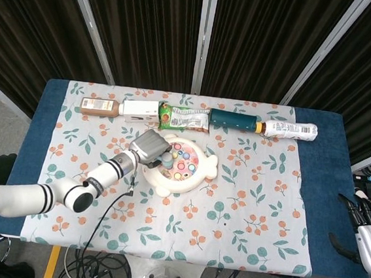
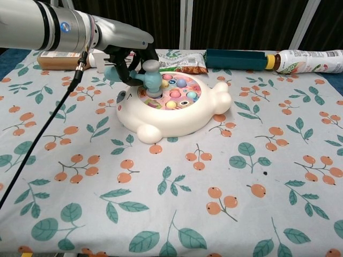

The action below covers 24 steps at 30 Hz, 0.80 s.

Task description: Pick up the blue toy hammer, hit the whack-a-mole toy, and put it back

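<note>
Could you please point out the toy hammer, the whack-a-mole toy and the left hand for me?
toy hammer (image 2: 153, 77), chest view, on its head.
whack-a-mole toy (image 2: 177, 120), chest view, on its white front wall.
left hand (image 1: 148, 146), head view, on the back of the hand.

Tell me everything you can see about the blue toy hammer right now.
The blue toy hammer looks like pale blue plastic with a grey-topped head. The left hand grips its handle. Its head stands upright, face down on the left side of the whack-a-mole toy, among the coloured pegs. The handle is mostly hidden by the fingers.
</note>
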Motion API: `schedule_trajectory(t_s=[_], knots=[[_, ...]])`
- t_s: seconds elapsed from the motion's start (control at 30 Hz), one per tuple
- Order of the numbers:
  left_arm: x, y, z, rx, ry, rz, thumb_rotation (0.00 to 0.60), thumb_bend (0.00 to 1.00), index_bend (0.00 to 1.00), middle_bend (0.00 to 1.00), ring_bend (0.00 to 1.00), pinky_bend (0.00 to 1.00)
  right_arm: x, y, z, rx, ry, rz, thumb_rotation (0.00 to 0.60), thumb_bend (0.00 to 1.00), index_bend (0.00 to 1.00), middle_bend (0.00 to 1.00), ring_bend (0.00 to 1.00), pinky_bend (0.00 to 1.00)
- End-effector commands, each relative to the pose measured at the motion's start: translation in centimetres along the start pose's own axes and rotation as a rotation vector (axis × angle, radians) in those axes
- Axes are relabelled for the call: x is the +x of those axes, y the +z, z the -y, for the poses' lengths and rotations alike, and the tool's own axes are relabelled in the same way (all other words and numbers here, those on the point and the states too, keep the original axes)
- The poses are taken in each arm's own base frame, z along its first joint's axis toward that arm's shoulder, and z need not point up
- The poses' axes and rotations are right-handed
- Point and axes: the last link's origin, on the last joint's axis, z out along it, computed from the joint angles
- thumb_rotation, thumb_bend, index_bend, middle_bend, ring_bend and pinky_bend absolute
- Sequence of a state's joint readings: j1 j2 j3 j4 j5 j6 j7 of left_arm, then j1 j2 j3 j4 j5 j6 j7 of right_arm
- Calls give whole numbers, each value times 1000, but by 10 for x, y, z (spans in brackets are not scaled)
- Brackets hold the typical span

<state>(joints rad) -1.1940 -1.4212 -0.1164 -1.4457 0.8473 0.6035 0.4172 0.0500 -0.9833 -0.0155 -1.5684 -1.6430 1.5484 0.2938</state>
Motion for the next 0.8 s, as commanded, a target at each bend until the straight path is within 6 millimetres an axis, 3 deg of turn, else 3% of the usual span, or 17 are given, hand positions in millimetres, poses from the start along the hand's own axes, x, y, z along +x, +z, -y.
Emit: schedule_trajectory(t_s=[0.03, 0.37, 0.8], knots=[[9, -3, -6, -8, -15, -4, 600, 670, 636, 662, 525, 771, 0, 0, 0, 0, 1, -1, 600, 219, 65, 177, 0, 0], [24, 5, -24, -34, -27, -12, 600, 670, 635, 662, 524, 774, 1, -2, -2, -7, 0, -3, 600, 219, 65, 177, 0, 0], [18, 24, -36, -16, 34, 19, 600, 670, 636, 662, 524, 776, 1, -4, -5, -16, 4, -2, 600, 218, 66, 177, 0, 0]])
